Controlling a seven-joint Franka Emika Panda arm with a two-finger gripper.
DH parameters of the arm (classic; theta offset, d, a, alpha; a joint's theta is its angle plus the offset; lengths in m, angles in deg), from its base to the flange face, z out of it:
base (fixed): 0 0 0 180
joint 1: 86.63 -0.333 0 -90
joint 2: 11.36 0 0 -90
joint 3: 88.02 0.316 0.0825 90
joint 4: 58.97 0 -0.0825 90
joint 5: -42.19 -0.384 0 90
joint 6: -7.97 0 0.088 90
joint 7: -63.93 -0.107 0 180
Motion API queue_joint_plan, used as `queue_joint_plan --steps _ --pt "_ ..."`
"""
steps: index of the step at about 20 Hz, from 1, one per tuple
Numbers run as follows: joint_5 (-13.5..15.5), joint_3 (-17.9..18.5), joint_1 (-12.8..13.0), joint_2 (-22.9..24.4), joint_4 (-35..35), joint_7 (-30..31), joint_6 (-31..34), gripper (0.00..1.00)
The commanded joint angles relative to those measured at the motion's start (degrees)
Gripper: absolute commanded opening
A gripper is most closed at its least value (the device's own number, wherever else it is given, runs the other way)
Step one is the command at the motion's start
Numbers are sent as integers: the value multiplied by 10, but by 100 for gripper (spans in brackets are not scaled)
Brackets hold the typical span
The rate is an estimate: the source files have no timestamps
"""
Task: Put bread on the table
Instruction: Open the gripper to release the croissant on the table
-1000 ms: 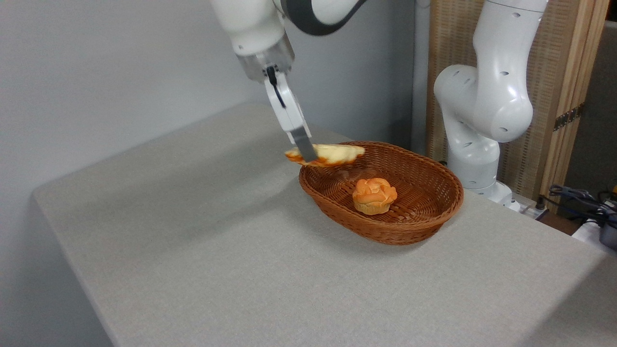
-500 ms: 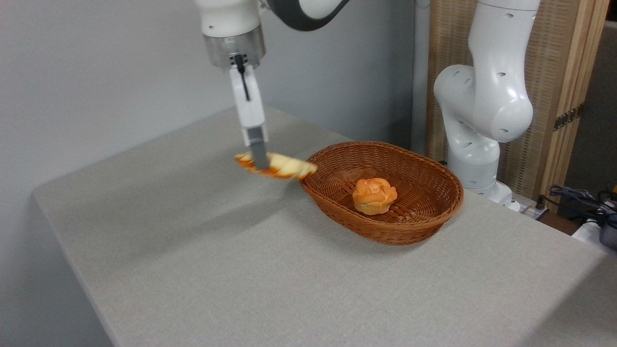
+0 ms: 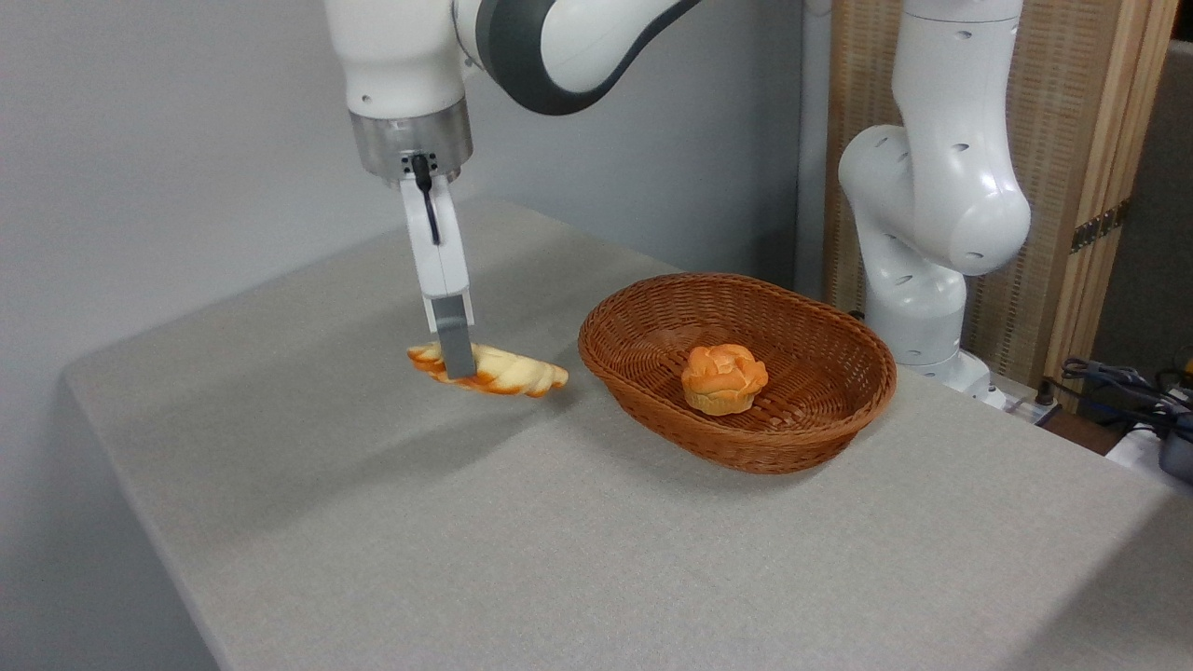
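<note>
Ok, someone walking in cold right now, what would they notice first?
The end effector holding the braided bread left of the basket, low over the table; whether it touches is unclear. Then the small orange bun alone in the basket.

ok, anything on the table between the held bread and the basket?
No: bare table between the bread in the gripper and the basket, per the fixed camera.
</note>
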Motion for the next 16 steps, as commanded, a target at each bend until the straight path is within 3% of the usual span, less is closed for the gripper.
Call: queue_joint_plan --steps 1,9,12,16 --pt "5 4 2 -15 10 -9 -1 100" --pt "4 7 1 -14 12 -6 -4 100" --pt "7 31 2 -7 34 -1 7 100" --pt "1 50 2 -6 70 52 45 100"
